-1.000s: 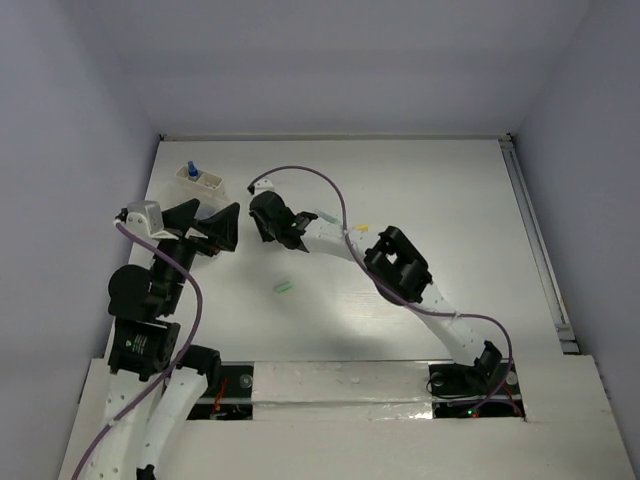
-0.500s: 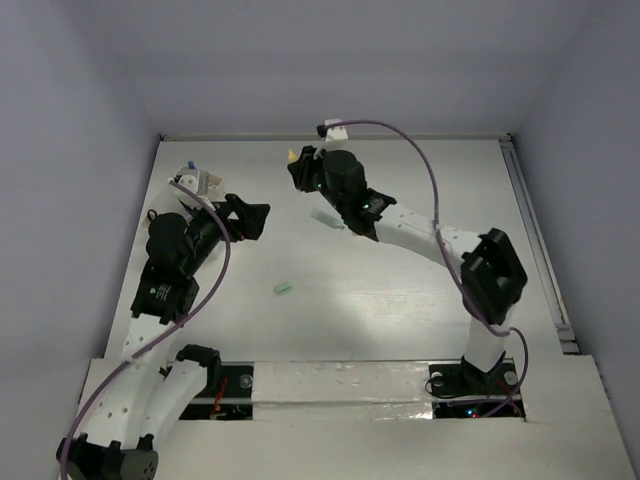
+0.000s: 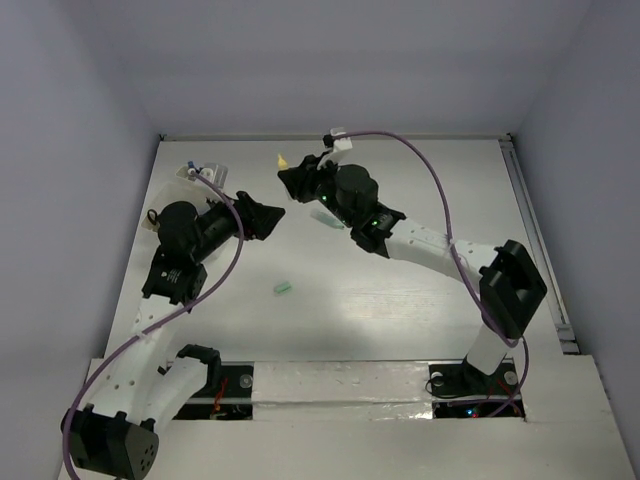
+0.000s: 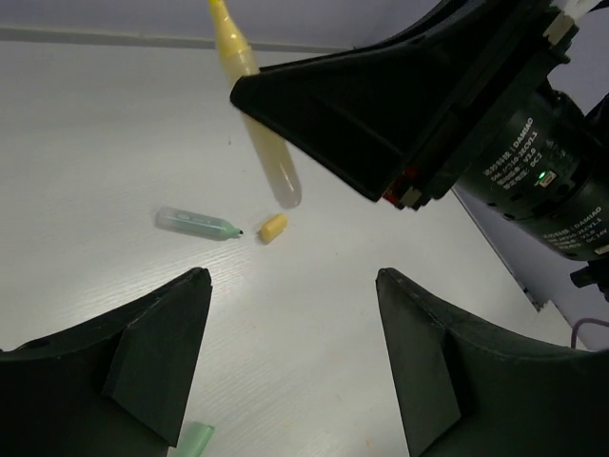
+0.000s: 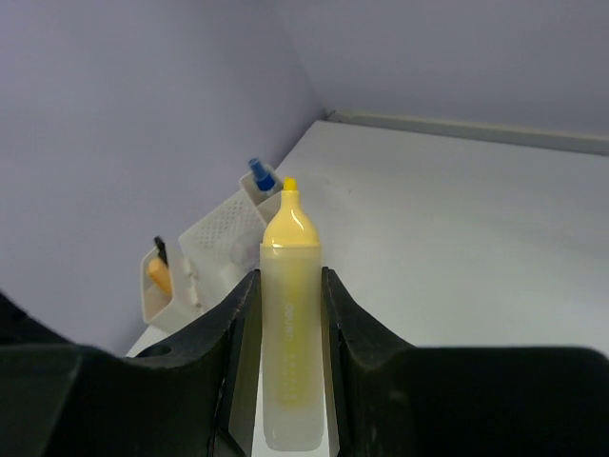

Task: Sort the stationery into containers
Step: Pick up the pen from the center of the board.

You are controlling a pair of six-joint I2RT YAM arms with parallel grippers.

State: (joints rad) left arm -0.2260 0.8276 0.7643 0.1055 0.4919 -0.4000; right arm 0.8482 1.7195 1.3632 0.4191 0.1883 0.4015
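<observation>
Near the far edge of the table, left of its middle, the right end effector is clamped on the yellow marker, which is held clear of the surface. The left end effector has its jaws apart and empty, close to the bins at the far-left corner. A green marker and a yellow eraser lie just beside each other.

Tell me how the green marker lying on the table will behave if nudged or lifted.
The green marker is a round tube lying flat on the table, so a sideways nudge would probably roll it. It looks like hard plastic, likely stiff and light. Its glossy barrel might slip unless pinched across the middle.
</observation>
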